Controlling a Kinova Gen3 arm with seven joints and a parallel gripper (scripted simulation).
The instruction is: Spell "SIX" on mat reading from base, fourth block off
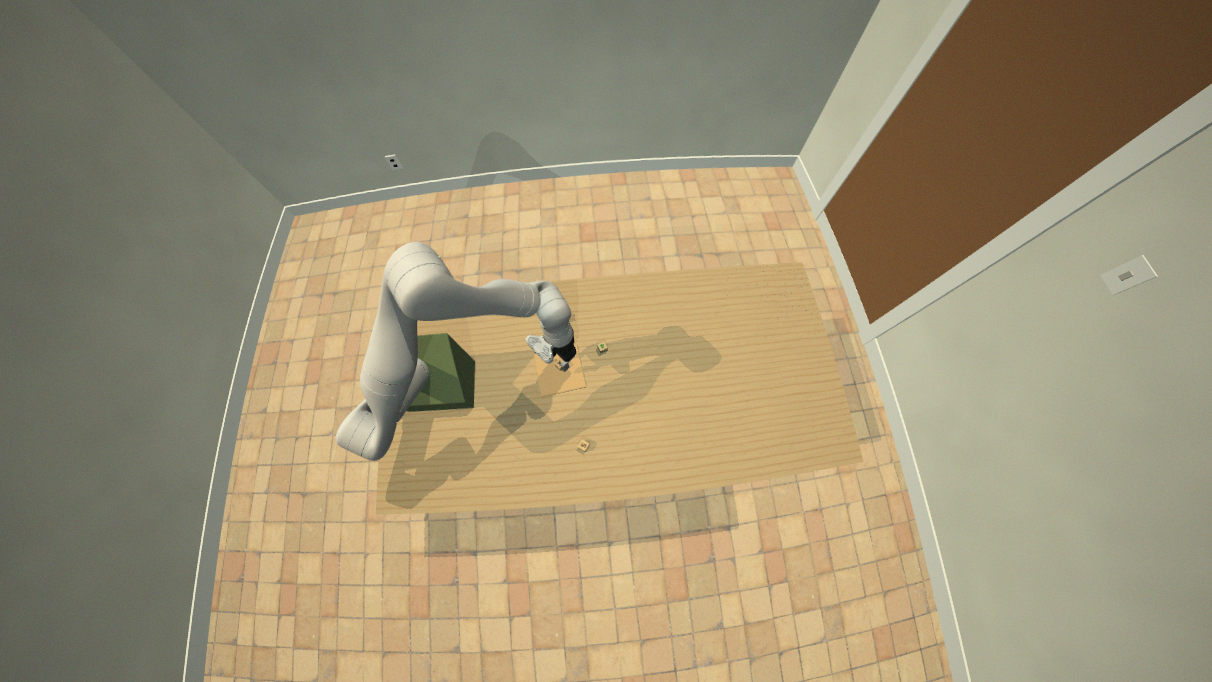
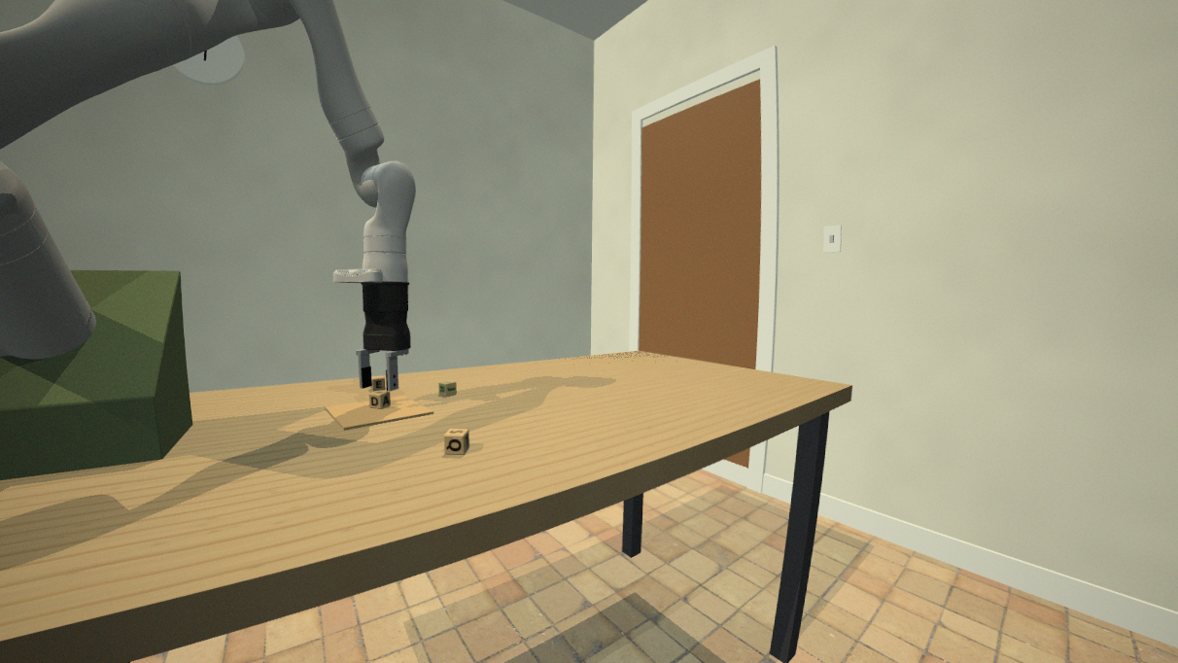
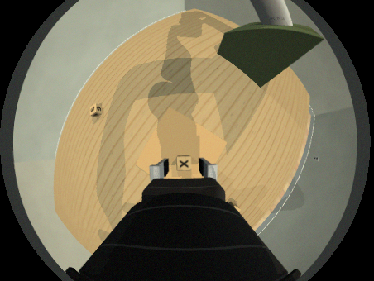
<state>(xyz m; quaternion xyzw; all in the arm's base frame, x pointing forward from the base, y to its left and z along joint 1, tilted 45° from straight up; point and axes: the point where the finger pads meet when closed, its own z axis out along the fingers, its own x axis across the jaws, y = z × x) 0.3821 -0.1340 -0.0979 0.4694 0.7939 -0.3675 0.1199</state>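
The block with X on top (image 2: 378, 401) (image 3: 184, 164) lies flat on the mat (image 1: 572, 381) (image 2: 397, 415) (image 3: 212, 145), near its far edge; D and A show on its sides. My gripper (image 1: 561, 363) (image 2: 378, 388) (image 3: 184, 164) is open and points down just above this block, a finger on either side in the wrist view. A block with S on top and Q on a side (image 1: 583, 446) (image 2: 456, 442) (image 3: 96, 110) lies off the mat. A green-marked block (image 1: 601, 347) (image 2: 447, 388) lies off the mat; its top letter is unclear. A block with E on a side (image 2: 378, 383) (image 3: 233, 203) is mostly hidden.
The green faceted pedestal (image 1: 449, 373) (image 2: 98, 412) (image 3: 269, 54) stands by the arm's base on the wooden table (image 1: 720, 407) (image 2: 576, 436) (image 3: 79, 165). The E-side block sits close behind the gripper in the exterior view. Arm shadows cross the table and mat.
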